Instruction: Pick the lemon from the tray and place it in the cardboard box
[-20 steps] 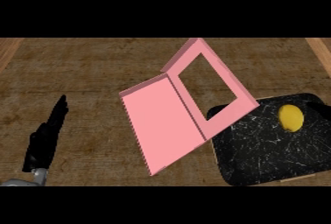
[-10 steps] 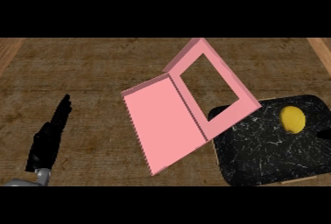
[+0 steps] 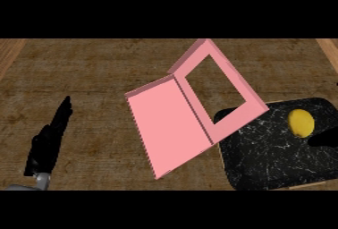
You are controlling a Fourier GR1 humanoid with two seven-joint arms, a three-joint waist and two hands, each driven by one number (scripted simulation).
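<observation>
Lemon (image 3: 302, 122) lies on tray (image 3: 264, 156), just above dark right fingers (image 3: 325, 141).

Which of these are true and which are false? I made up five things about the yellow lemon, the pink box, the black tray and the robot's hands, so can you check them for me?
1. The yellow lemon lies on the black marbled tray. True.
2. The lemon is inside the pink box. False: it is on the tray, to the right of the box.
3. The robot's left hand shows at the view's left with straight fingers, holding nothing. True.
4. The left hand is touching the pink box. False: bare wooden counter lies between them.
5. The robot's right hand has the lemon lifted off the tray. False: only a dark bit of it shows at the right edge, beside the lemon.
</observation>
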